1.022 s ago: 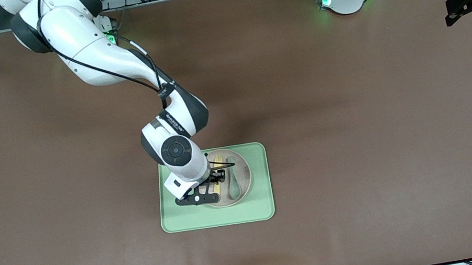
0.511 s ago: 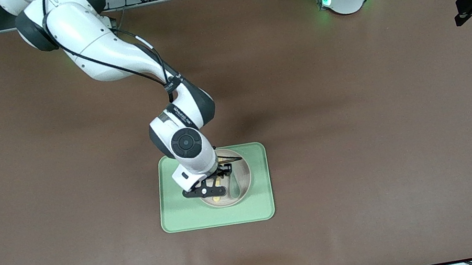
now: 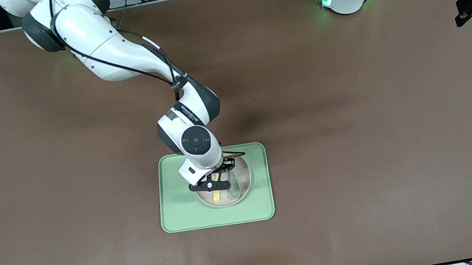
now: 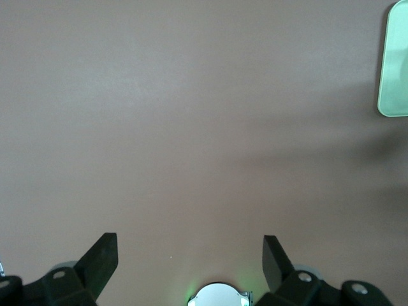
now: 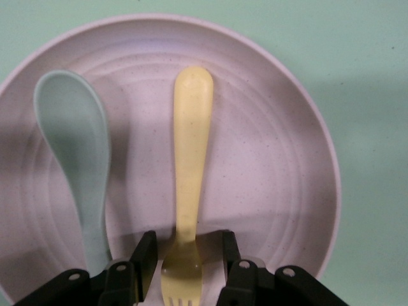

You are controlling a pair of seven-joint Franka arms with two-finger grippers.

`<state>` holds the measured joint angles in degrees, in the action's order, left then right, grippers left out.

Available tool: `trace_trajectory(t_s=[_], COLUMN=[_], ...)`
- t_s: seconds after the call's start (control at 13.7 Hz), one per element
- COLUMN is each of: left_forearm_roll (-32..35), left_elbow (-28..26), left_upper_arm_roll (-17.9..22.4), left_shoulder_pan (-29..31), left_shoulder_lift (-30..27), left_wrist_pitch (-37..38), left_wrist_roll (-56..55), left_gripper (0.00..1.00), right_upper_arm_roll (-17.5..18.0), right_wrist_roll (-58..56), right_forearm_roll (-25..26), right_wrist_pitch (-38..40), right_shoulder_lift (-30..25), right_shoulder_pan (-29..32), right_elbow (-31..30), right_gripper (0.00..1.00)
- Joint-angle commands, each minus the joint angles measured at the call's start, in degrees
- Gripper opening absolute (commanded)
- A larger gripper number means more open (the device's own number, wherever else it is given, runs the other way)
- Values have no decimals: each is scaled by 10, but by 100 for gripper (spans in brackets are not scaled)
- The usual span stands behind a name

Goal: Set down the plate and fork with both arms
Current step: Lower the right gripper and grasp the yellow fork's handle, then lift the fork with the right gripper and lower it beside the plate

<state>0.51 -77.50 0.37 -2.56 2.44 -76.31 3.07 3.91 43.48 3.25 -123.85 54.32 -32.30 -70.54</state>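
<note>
Item: fork (image 5: 191,172), pale yellow, lying in the plate (image 5: 280,178) beside a grey-green spoon (image 5: 73,146); the plate is sitting on the green tray (image 3: 181,210) near the middle of the table (image 3: 366,153).

Right gripper (image 5: 183,264): we are straddling the fork's neck just above the tines, the fingers (image 5: 144,255) standing close on either side and narrowing; whether they are already pinching it, we cannot tell.

Left gripper (image 4: 190,255): we are waiting over bare table toward the left arm's end, jaws spread wide, holding nothing.

Handling note: we are judging that a good grasp means staying centred on the narrow neck, clear of the spoon, and lifting straight so the plate is not dragged.

Not visible: in the front view the wrist is covering most of the fork; in the right wrist view the tines and part of the plate rim are cut off.
</note>
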Motion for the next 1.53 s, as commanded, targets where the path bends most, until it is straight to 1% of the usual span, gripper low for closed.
trace_trajectory(t_s=[0.0,0.07,0.15,0.44,0.66,0.73,0.95,1.09,1.24,1.46], left_forearm_roll=[2,2,2,3,3,3,3,3,3,3], left_elbow=[-13,-13,-13,-13,-13,-13,-13,-13,-14,-14], left_upper_arm_roll=[-6,-6,-6,-6,-6,-6,-7,-7,-6,-8], left_shoulder_pan=[7,7,7,6,6,6,6,6,6,5], left_shoulder_lift=[-15,-16,-15,-15,-15,-15,-15,-15,-15,-13], left_wrist_pitch=[-8,-8,-8,-9,-9,-10,-13,-13,-14,-14], left_wrist_roll=[9,9,9,9,9,9,9,9,9,9], left_gripper=[100,100,100,100,100,100,100,100,100,100], right_upper_arm_roll=[-4,-4,-4,0,1,4,3,18,20,20], right_wrist_roll=[9,9,10,14,12,10,-55,-81,-116,-137], right_forearm_roll=[1,-3,-3,-4,-35,-38,-41,-40,-33,-31], right_wrist_pitch=[1,3,8,40,82,88,92,120,117,112], right_shoulder_lift=[-1,-1,-2,-11,-14,-18,-26,-29,-42,-48], right_shoulder_pan=[-5,-5,-5,6,25,34,76,106,118,128], right_elbow=[1,1,2,17,58,61,53,38,3,-12], right_gripper=[34,11,0,0,0,0,0,0,0,0])
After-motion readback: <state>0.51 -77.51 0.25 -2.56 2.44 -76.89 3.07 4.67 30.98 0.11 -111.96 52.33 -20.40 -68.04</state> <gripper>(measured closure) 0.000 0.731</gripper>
